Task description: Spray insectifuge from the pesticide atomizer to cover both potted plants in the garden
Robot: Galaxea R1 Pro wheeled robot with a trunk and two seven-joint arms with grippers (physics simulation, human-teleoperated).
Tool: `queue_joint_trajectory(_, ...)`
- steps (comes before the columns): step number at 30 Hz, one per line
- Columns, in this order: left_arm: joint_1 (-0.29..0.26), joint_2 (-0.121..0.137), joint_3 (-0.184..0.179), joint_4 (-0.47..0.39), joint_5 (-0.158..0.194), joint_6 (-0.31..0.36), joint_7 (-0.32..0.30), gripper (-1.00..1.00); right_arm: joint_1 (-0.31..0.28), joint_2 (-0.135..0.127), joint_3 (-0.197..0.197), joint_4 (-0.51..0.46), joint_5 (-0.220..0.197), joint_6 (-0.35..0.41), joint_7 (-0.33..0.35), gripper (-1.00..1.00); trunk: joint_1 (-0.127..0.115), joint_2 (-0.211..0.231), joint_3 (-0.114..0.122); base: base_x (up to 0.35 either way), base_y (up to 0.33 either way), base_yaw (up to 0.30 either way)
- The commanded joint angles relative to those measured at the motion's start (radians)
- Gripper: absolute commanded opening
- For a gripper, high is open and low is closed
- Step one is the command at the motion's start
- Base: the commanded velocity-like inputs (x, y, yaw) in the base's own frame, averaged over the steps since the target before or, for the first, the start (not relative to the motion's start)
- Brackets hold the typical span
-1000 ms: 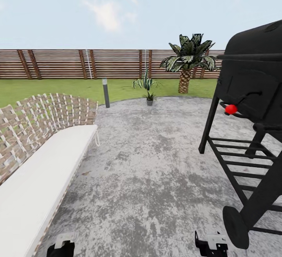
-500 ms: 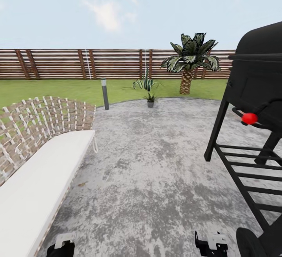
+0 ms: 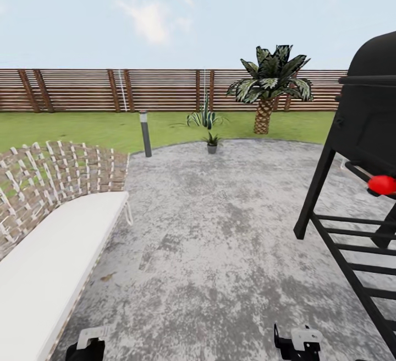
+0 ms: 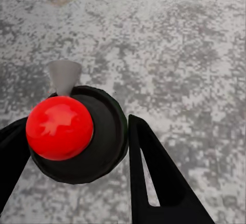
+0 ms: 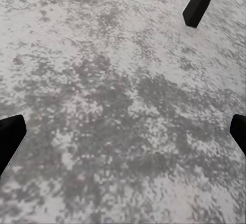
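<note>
Left gripper (image 4: pixel 77 147): we see our fingers (image 4: pixel 154 178) clamped on the atomizer (image 4: pixel 82 137), a black round body with a red ball top and a grey nozzle.
Right gripper (image 5: pixel 123 137): our jaws stand wide apart, with nothing between them but patio.
Grippers from the head: we see both low at the near edge, the left (image 3: pixel 88 344) and the right (image 3: pixel 297 342) over the paving.
Patio (image 3: pixel 220 229): grey, mottled, round, under us and stretching ahead.
Bench (image 3: pixel 49 262): on our left, white cushion, woven back.
Grill (image 3: pixel 363 174): black, on our right, with a red knob (image 3: pixel 381 185).
Potted plant (image 3: pixel 212 142): we see one at the patio's far edge, well apart from us.
Agave (image 3: pixel 204 118): just behind that pot, on the lawn (image 3: pixel 82 127).
Lamp post (image 3: pixel 146 133): left of the pot, at the patio rim.
Palm (image 3: pixel 269 88): right of the pot, before the fence (image 3: pixel 82 90).
</note>
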Motion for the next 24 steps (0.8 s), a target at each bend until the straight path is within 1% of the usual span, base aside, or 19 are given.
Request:
queue_joint_trajectory(1, -0.001, 0.000, 0.008, 0.001, 0.004, -0.002, -0.009, -1.00, -0.001, 0.000, -0.004, 0.001, 0.011, -0.002, -0.007, 1.00, 0.000, 0.000, -0.001, 0.339, 0.000, 0.000)
queue_joint_trajectory(24, -0.001, 0.000, 0.009, 0.001, 0.005, -0.002, -0.009, -1.00, -0.001, 0.001, -0.004, 0.001, 0.011, -0.002, -0.007, 1.00, 0.000, 0.000, -0.001, 0.339, 0.000, 0.000)
